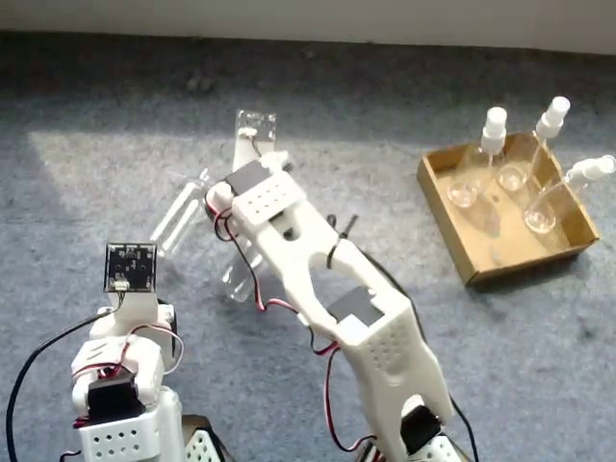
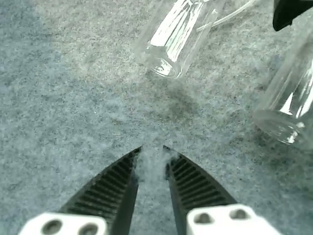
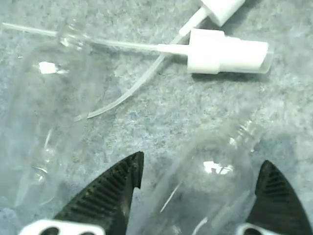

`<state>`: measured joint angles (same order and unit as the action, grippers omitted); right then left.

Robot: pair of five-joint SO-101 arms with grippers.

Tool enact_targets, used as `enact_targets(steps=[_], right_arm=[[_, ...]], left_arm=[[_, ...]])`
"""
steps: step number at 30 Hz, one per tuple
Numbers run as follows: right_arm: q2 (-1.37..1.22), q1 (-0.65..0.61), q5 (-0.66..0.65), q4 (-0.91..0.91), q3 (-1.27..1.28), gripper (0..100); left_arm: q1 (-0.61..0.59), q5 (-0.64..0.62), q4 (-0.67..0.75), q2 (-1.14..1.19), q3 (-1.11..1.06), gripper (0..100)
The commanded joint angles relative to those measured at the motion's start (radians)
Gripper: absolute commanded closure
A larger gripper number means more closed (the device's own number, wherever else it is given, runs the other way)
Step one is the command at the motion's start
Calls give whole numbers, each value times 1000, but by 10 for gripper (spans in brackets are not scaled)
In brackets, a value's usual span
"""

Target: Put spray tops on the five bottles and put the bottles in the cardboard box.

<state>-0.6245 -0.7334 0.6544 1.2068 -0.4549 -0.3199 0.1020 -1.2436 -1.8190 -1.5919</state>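
From the high view I see the cardboard box (image 1: pixel 445 223) out to the right on the grey carpet (image 1: pixel 96 173). Three capped bottles (image 1: pixel 481 166) stand upright in it, each with a white top. Two bare bottles lie on their sides left of centre, well apart from the box: one (image 1: pixel 181 214) in the open, the other (image 1: pixel 239 269) partly under my right arm (image 1: pixel 318 260). The left arm (image 1: pixel 125 375) sits low at the near left corner.

In the left wrist view, the left gripper (image 2: pixel 152 149) hangs over bare carpet, its jaws parted by only a narrow gap and holding nothing. The bases of both bare bottles face it, one (image 2: pixel 178 34) nearly straight ahead, the other (image 2: pixel 288 105) off to the side.

In the right wrist view, the right gripper (image 3: pixel 201 160) is spread wide. One bare bottle (image 3: pixel 215 171) lies between the jaws, and I can't tell whether either jaw touches it. The second bare bottle (image 3: pixel 44 122) lies beside it, outside the jaws. Beyond their necks two loose spray tops lie on the carpet, one (image 3: pixel 227 51) with its thin tube running toward the second bottle's neck, the other (image 3: pixel 220 7) just past it.
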Motion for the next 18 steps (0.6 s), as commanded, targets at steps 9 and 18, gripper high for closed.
enact_targets(steps=[9, 18], right_arm=[[-97, 38, 3, 81, -64, 677], [-94, 110, -201, 268, -62, 678]], left_arm=[[-7, -5, 3, -10, 21, 969], [-7, -5, 3, -10, 19, 969]])
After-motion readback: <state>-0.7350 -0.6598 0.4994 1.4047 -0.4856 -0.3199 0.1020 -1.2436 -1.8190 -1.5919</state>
